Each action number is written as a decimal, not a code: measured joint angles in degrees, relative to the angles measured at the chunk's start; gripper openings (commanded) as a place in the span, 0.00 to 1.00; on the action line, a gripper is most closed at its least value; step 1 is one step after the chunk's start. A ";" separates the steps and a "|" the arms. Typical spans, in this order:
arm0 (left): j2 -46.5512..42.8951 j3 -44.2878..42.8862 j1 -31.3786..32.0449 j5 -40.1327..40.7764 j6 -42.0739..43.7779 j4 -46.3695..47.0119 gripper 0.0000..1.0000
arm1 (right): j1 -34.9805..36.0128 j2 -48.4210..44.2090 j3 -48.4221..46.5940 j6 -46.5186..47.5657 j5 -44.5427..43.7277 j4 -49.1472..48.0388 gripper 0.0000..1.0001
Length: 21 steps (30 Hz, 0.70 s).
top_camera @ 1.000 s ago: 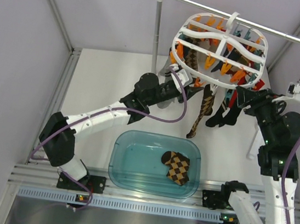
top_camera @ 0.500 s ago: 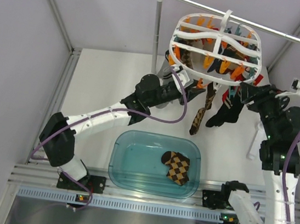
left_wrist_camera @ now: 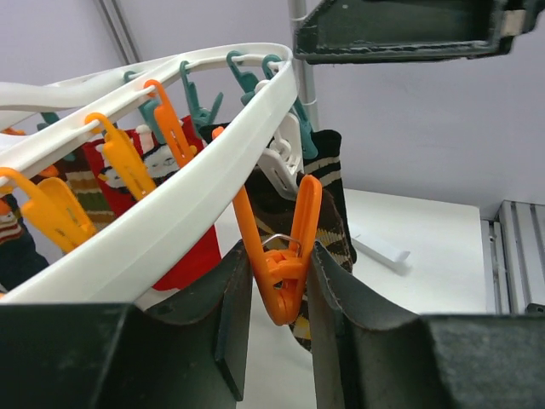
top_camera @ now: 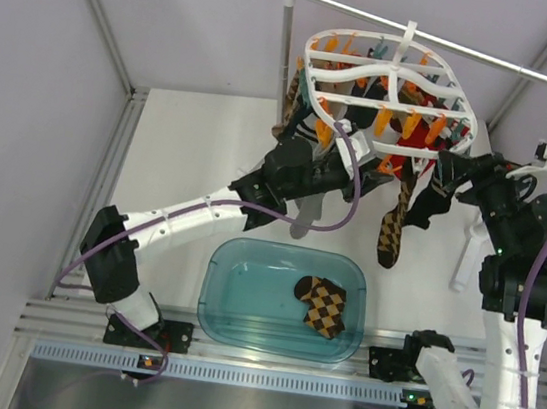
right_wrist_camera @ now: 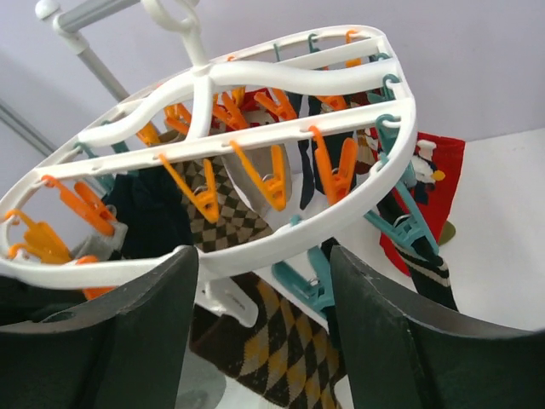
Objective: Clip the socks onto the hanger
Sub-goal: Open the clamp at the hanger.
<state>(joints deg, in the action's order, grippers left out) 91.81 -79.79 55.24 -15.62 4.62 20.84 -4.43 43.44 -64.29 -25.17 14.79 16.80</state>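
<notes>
The white oval hanger (top_camera: 395, 84) hangs from the rod, tilted. One check sock (top_camera: 390, 232) hangs from it; the other check sock (top_camera: 322, 305) lies in the teal bin. My left gripper (top_camera: 362, 166) is under the middle of the hanger's front rim. In the left wrist view the left gripper (left_wrist_camera: 279, 319) is shut on an orange clip (left_wrist_camera: 285, 264), with a check sock (left_wrist_camera: 334, 243) behind it. My right gripper (top_camera: 447, 171) is at the right rim. In the right wrist view the right gripper (right_wrist_camera: 264, 262) is open with the hanger's rim (right_wrist_camera: 324, 223) passing between its fingers, above the hanging check sock (right_wrist_camera: 294, 354).
The teal bin (top_camera: 215, 303) stands at the front centre. A straight white rod (top_camera: 456, 45) on two poles carries the hanger. A grey sock (top_camera: 302, 215), red sock (right_wrist_camera: 434, 183) and dark socks hang from other clips.
The hanger has swung left and tilted. My left gripper moved to the right and a little to the front. The hanging check sock shifted right. The right gripper barely moved.
</notes>
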 measured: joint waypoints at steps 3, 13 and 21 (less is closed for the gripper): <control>1.38 -2.10 -0.04 -0.81 -0.26 -2.14 0.00 | 0.00 -1.60 -0.07 2.19 1.99 1.75 0.67; 2.56 -3.78 -0.04 -0.76 -1.75 -4.68 0.00 | -0.04 -5.60 -2.64 5.07 7.65 5.60 0.54; 2.93 -3.78 1.05 3.43 -1.20 -4.57 0.00 | -0.13 -6.69 2.91 -6.64 11.87 5.03 0.42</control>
<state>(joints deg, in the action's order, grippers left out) 94.74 -83.57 56.29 -12.19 3.42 16.27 -4.56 36.75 -61.39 -31.81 26.65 21.82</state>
